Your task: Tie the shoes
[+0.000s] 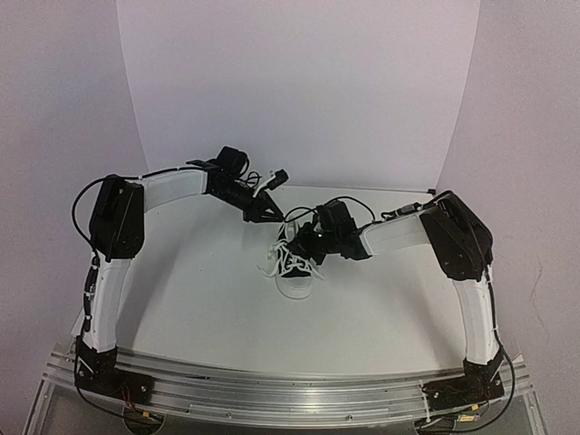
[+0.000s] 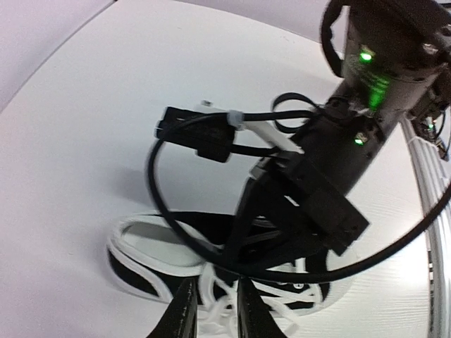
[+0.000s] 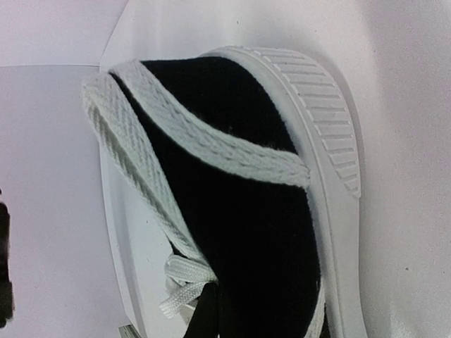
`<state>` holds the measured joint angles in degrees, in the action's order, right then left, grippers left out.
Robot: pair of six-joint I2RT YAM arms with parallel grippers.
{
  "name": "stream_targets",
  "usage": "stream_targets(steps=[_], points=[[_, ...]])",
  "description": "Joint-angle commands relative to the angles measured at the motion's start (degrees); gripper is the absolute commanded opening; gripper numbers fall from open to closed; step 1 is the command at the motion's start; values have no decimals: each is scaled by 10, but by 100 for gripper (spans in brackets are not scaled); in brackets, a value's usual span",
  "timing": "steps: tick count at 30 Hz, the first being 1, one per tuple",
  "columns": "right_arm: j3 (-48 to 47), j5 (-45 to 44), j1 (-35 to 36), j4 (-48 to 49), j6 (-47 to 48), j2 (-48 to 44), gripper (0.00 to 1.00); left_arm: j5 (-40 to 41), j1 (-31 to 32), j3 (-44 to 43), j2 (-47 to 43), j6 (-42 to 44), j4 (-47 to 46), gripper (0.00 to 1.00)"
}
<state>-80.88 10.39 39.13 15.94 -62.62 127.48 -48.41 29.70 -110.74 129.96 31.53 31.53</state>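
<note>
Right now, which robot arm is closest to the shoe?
The right arm: its jaws reach right down to the sneaker, while the left arm hovers a little apart from it.

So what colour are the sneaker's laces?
White; the laces show best in the right wrist view.

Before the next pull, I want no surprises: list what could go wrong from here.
The left gripper has its jaws slightly apart right over the laces; a lace may slip free. The right arm's black cable loops low by the sneaker and could snag. The right gripper works close by on the sneaker; the two may collide.
</note>
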Motion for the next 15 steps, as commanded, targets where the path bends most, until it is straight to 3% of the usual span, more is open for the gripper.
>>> stream_targets(steps=[1,7,15], points=[[8,-23,-6,-4,-1,-14,0,77,0,-71,66,43,25,21],[5,-22,-5,-22,12,-21,0,68,12,-90,92,86,86,33],[-4,-16,-5,-27,18,-20,0,71,20,-79,98,92,88,23]])
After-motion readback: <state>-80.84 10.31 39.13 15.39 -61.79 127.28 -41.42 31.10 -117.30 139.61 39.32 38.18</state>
